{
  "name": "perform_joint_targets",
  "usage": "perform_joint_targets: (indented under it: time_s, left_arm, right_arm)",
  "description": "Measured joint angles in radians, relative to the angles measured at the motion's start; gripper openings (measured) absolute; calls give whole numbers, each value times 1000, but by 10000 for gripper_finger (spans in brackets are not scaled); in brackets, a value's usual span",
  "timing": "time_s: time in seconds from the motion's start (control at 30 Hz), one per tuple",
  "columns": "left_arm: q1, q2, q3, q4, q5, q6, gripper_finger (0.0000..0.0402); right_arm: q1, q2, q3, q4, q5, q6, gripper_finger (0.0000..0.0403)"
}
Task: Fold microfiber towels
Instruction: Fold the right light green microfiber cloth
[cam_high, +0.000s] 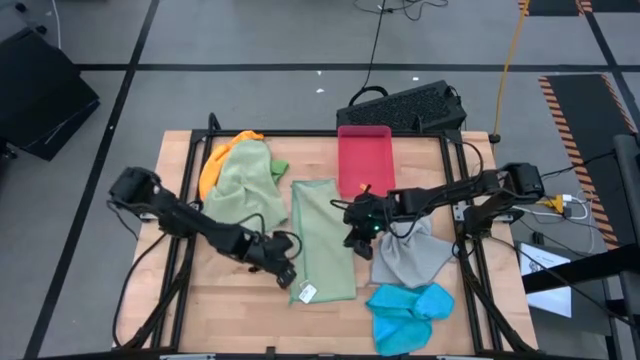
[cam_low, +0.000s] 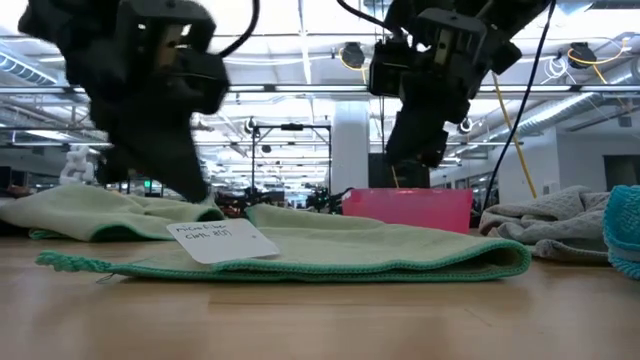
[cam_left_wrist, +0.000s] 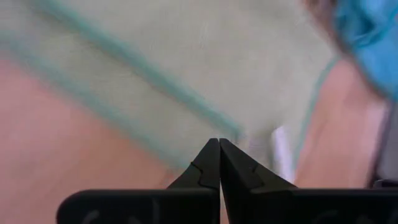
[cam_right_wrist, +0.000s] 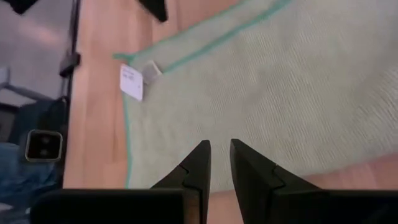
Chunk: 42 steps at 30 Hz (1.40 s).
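Observation:
A pale sage green microfiber towel (cam_high: 322, 238) lies folded into a long strip in the middle of the table, its white label (cam_high: 306, 293) at the near left corner. My left gripper (cam_high: 287, 275) is shut and slants down at the strip's left edge near that corner; the left wrist view shows its fingertips (cam_left_wrist: 219, 146) over the towel (cam_left_wrist: 186, 56). My right gripper (cam_high: 352, 240) hangs above the strip's right edge (cam_right_wrist: 280, 81), its fingers a narrow gap apart with nothing between them. A grey towel (cam_high: 410, 255) and a bright blue one (cam_high: 410, 312) lie crumpled at the near right. My left gripper brings its shut fingertips slanting down from the table's left side at the sage towel's left edge (cam_left_wrist: 205, 118), near the label end. They are clear of the cloth.
A heap of orange, bright green and sage towels (cam_high: 240, 180) lies at the far left. The pink-red tray (cam_high: 364, 160) stands at the far middle, with a large black box (cam_high: 405, 105) beyond the table's far edge. Bare wood shows at the near left.

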Motion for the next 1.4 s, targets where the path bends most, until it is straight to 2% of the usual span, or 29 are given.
perform_joint_targets:
  time_s: [0.27, 0.5, 0.6, 0.77, 0.9, 1.0, 1.2, 1.3, 1.4]
  left_arm:
    - [-12, 182, 8, 191, -2, -24, 2]
    - [-20, 243, 27, 253, 16, -82, 2]
    - [-43, 243, 28, 222, 20, -114, 2]
    - [-75, 237, 26, 187, 103, -104, 1]
    - [-92, 215, 24, 165, 118, -107, 1]
    - [-85, 178, 21, 139, 92, -107, 1]
    - [-76, 72, 18, 54, -44, -104, 1]
    - [-95, 49, 19, 20, -32, -67, 1]
    - [-129, 38, 19, 64, -33, -45, 6]
  right_arm:
    - [9, 0, 0, 12, -40, -26, 52]
    - [27, 0, 0, 15, -30, -33, 52]
    - [49, 0, 0, 11, -8, 4, 52]
    - [117, 0, 0, 14, 68, 49, 52]
    - [166, 0, 0, 18, 96, 67, 52]
    - [195, 0, 0, 18, 109, 94, 52]
    - [225, 0, 0, 15, 143, 192, 52]
    - [237, 0, 0, 17, 178, 279, 52]
    - [257, 0, 0, 24, 199, 366, 52]
